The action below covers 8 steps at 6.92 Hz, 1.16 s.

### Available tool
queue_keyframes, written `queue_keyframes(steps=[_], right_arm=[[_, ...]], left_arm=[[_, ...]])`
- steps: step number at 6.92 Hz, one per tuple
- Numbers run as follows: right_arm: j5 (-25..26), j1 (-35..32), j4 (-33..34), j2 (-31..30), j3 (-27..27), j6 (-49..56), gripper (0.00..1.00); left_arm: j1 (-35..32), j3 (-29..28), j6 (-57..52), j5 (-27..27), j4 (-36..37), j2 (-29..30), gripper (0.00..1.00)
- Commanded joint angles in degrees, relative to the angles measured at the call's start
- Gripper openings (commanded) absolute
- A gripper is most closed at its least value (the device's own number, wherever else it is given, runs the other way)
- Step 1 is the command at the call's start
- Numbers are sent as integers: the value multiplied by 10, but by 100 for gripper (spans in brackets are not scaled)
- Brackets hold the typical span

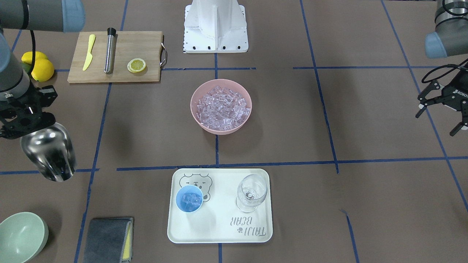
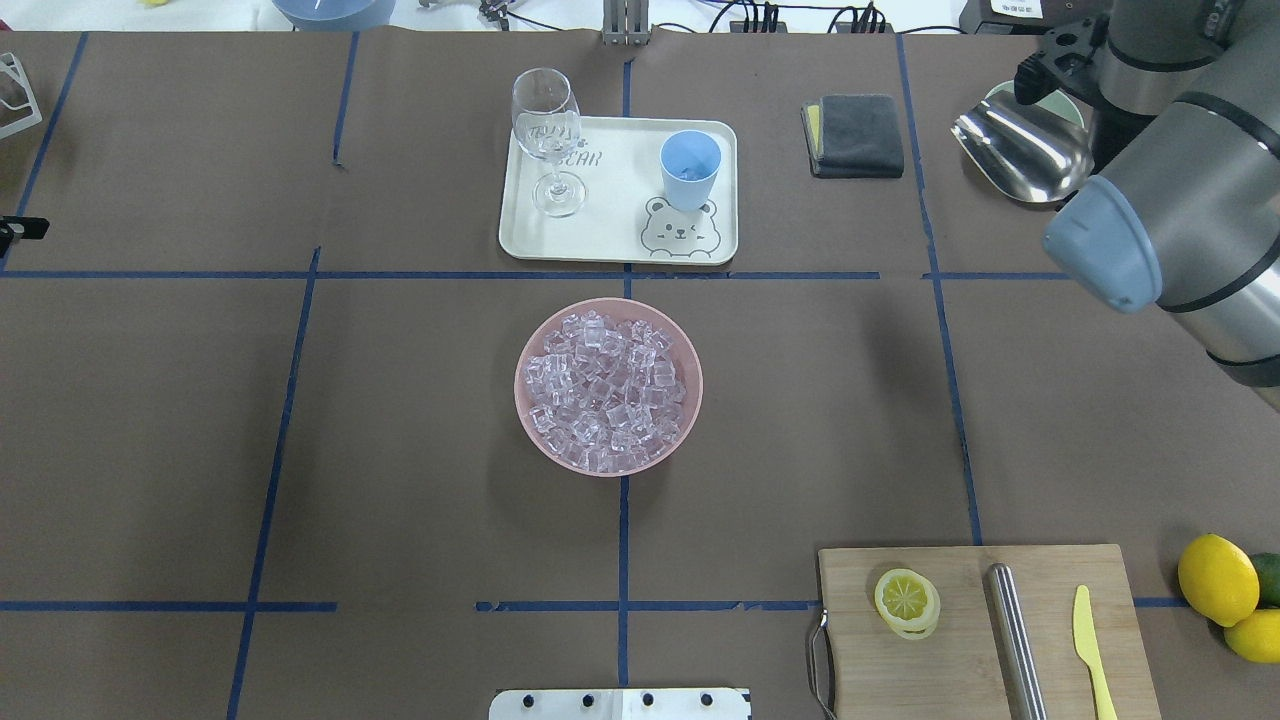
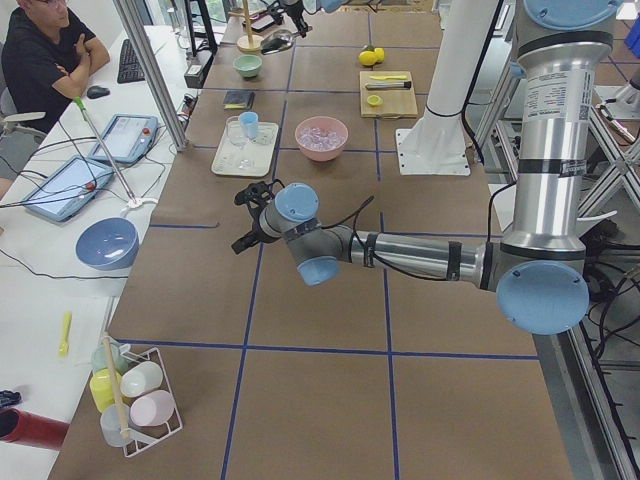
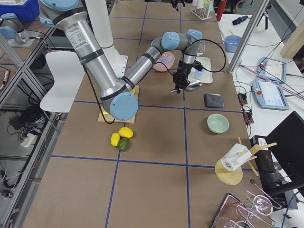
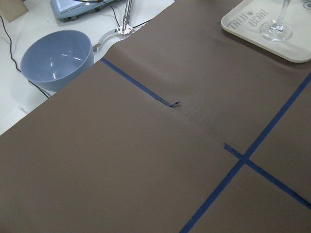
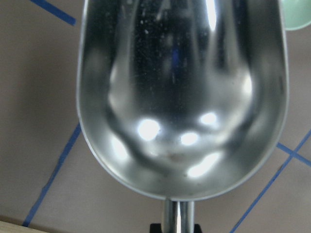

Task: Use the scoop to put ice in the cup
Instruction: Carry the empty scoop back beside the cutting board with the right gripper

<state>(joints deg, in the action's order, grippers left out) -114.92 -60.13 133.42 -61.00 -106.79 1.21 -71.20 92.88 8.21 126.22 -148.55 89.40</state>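
Note:
My right gripper (image 1: 26, 126) is shut on the thin handle of the steel scoop (image 1: 49, 153), held in the air off to the robot's right of the tray. The scoop's bowl (image 6: 180, 92) is empty; it also shows in the overhead view (image 2: 1025, 152). The light-blue cup (image 1: 189, 198) stands on the white tray (image 1: 219, 233) and holds a few ice cubes; it shows in the overhead view too (image 2: 690, 168). Most of the ice (image 1: 223, 106) fills a pink bowl (image 2: 530, 420) at the table's middle. My left gripper (image 1: 437, 122) is open and empty, far off on the other side.
A clear wine glass (image 1: 251, 191) stands on the tray beside the cup. A pale green bowl (image 1: 20, 237) and a grey cloth (image 1: 108, 239) lie near the scoop. A cutting board (image 1: 146, 44) carries a lemon slice, a steel cylinder and a yellow knife; whole lemons (image 1: 38, 65) lie beside it.

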Motion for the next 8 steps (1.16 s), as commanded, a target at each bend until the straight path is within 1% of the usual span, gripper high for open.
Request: queue_keyframes(steps=[1, 2, 3, 4, 6, 7, 8], right_arm=[[-5, -32, -5, -26, 2, -12, 0], [-27, -70, -41, -54, 4, -13, 0], [-59, -99, -79, -58, 58, -45, 0], [-61, -100, -100, -70, 73, -69, 0], [-83, -101, -158, -133, 58, -74, 0], [-91, -101, -182, -155, 48, -105, 0], [-105, -100, -225, -176, 46, -140, 0]], left_arm=[[-1, -8, -1, 1, 0, -5, 100], [-3, -14, -2, -1, 8, -9, 100], [-4, -16, 1, -1, 34, -7, 100], [-26, -12, -3, 0, 91, -1, 100], [-46, -8, -6, 4, 185, 6, 100], [-52, -1, -7, 6, 238, 16, 100], [-60, 11, -19, 7, 249, 13, 100]])
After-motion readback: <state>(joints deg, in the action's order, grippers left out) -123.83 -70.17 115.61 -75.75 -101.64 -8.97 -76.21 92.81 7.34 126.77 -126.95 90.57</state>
